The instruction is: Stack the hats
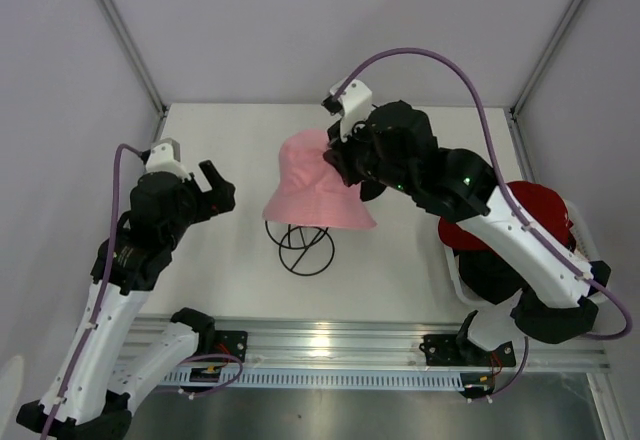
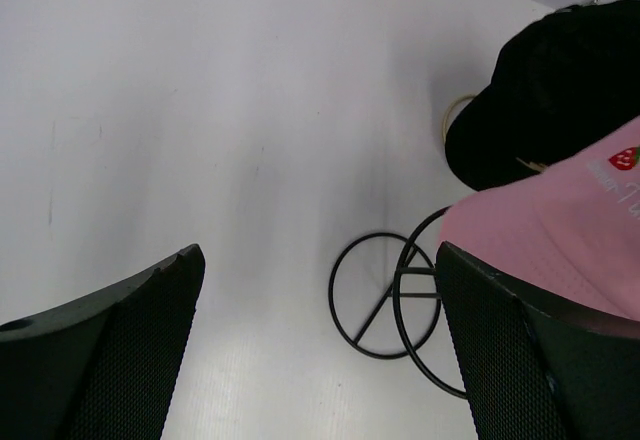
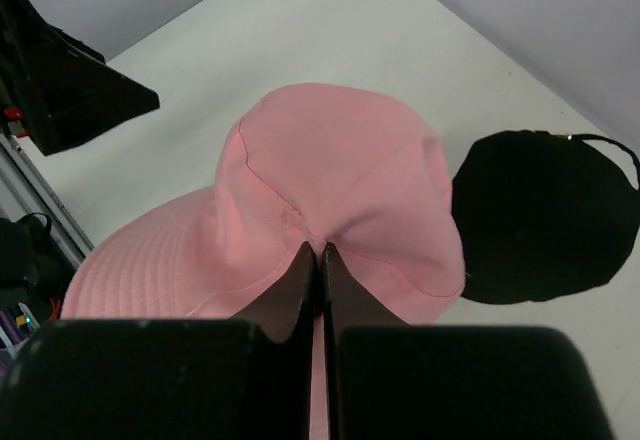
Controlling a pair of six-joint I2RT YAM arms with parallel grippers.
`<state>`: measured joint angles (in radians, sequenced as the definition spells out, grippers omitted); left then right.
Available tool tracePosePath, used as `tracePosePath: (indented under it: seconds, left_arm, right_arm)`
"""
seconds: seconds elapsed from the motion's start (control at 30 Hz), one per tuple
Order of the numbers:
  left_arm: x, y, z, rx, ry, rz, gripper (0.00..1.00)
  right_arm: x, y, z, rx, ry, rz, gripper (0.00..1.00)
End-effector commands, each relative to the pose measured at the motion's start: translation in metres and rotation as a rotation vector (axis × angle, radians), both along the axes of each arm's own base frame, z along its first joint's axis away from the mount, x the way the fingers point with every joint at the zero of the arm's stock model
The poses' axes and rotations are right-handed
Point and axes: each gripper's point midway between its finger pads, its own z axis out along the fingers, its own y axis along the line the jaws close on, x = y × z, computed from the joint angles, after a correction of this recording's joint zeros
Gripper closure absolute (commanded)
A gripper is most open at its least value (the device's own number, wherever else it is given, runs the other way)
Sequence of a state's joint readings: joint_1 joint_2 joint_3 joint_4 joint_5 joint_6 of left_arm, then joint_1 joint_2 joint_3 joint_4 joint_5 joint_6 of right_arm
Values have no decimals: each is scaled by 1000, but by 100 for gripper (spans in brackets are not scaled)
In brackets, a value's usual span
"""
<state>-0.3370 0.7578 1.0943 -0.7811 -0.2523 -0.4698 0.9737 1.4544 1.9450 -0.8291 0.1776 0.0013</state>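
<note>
A pink bucket hat [image 1: 315,188] hangs over the black wire stand [image 1: 305,274] at the table's middle. My right gripper [image 3: 320,250] is shut and pinches the fabric of the hat's crown [image 3: 335,165]. I cannot tell whether the hat rests on the stand. A black cap [image 3: 545,215] lies on the table just beyond the pink hat; it also shows in the left wrist view [image 2: 535,90]. My right arm hides it in the top view. A red cap [image 1: 535,208] sits in the basket at the right. My left gripper [image 1: 215,188] is open and empty, left of the stand [image 2: 372,315].
The white mesh basket [image 1: 588,252] stands at the table's right edge, beside my right arm's base, with something dark [image 1: 490,275] under the red cap. White walls enclose the table on the left, back and right.
</note>
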Motion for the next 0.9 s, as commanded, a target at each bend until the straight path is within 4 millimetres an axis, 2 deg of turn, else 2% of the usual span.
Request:
tracePosePath:
  seconds: [0.0, 0.13, 0.17, 0.2, 0.27, 0.3, 0.37, 0.4, 0.5, 0.53, 0.63, 0.73, 0.87]
  left_arm:
    - [-3, -10, -7, -31, 14, -62, 0]
    - [-4, -5, -10, -28, 14, -50, 0]
    - [-4, -5, -13, -26, 22, -47, 0]
    - [-4, -3, -14, -24, 22, -41, 1]
    - [-4, 0, -18, -26, 31, -27, 0]
    - [-4, 3, -19, -29, 30, -16, 1]
    - [-4, 4, -24, -34, 42, -15, 0]
    - [-4, 6, -24, -39, 42, -7, 0]
    - [-4, 4, -25, -61, 45, -22, 1]
    - [-3, 5, -24, -63, 42, -18, 1]
    - [-3, 2, -24, -76, 32, -33, 0]
    - [-2, -1, -28, -87, 45, -38, 1]
    - [-1, -5, -49, -107, 95, -42, 0]
  right_arm:
    - [8, 6, 52, 107, -157, -23, 100]
    - [1, 23, 45, 135, -146, 56, 100]
    - [-6, 29, 47, 166, -147, 100, 100]
    - [-9, 35, 26, 140, -117, 132, 100]
    - [-20, 46, 14, 159, -112, 190, 100]
    - [-30, 48, -8, 133, -88, 212, 100]
    - [-38, 52, -21, 143, -84, 243, 100]
    - [-44, 50, -43, 113, -56, 258, 100]
    - [-57, 50, -72, 85, -20, 318, 100]
    - [-60, 46, -92, 59, 7, 320, 100]
    - [-75, 49, -113, 76, 50, 384, 100]
    - [-84, 51, -122, 77, 64, 410, 100]
    - [-95, 46, -133, 43, 38, 420, 100]
